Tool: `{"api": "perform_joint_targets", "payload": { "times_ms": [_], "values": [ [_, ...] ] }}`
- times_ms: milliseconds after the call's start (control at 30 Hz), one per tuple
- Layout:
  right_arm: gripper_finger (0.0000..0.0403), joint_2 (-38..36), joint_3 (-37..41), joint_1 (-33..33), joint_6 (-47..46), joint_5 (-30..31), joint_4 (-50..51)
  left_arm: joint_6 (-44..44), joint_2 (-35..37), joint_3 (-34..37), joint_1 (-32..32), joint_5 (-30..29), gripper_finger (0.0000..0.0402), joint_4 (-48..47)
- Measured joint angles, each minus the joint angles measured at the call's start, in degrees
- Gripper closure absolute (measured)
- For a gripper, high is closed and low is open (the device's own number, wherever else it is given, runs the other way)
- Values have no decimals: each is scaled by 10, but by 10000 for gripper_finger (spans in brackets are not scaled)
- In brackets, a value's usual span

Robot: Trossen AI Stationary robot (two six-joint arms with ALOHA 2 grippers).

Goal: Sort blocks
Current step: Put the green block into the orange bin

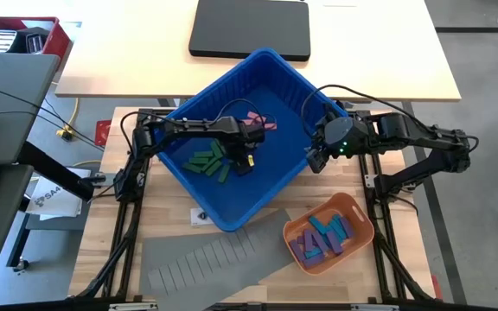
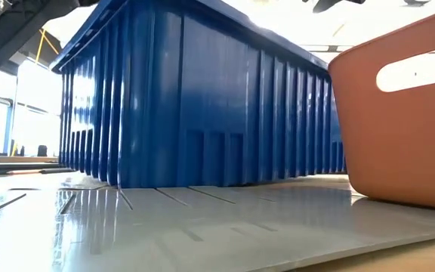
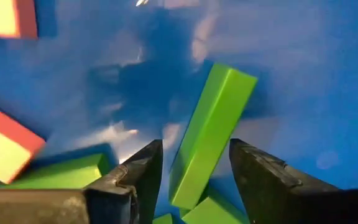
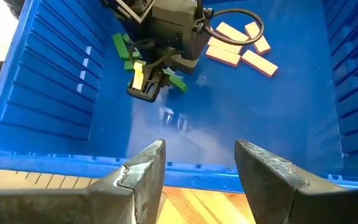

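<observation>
Blue plastic bin [image 1: 232, 207]: take this as your landmark; it sits at the middle of the table, turned corner-on to you. Inside it, your left gripper [image 1: 247, 161] is down at the floor near the bin's centre. In the left wrist view its fingers [image 3: 138, 177] stand spread on either side of a green block [image 3: 211, 134] that leans up off the bin floor; the jaws flank the block, and you can see a gap on each side, so nothing is pinched. More green blocks [image 1: 206, 161] lie heaped just beside that gripper, toward the bin's left wall. A cluster of pink blocks [image 1: 258, 122] lies farther in, toward the bin's far corner. Your right gripper [image 1: 315, 161] hangs over the bin's right rim with its fingers [image 4: 143, 169] spread and nothing between them. Outside the bin, near its right front corner, the orange tray [image 1: 360, 214] holds blue and purple blocks [image 1: 322, 238]. The grey slotted sheet [image 1: 206, 259] lies in front of the bin.
</observation>
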State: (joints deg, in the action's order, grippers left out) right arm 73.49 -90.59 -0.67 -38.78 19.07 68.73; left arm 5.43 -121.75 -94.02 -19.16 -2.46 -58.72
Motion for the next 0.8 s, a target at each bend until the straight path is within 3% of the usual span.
{"api": "perform_joint_targets", "payload": {
  "times_ms": [200, 433, 800],
  "values": [
    [215, 0, 0, 0, 0, 0, 0, -54, 1, 4, 0, 0, 261, 35],
    [215, 0, -5, 0, -13, -4, -3, -108, 8, -13, 0, 1, 360, 29],
    [215, 0, -67, 4, 40, -2, -59, -116, 88, -169, -14, 17, 362, 35]
  ]
}}
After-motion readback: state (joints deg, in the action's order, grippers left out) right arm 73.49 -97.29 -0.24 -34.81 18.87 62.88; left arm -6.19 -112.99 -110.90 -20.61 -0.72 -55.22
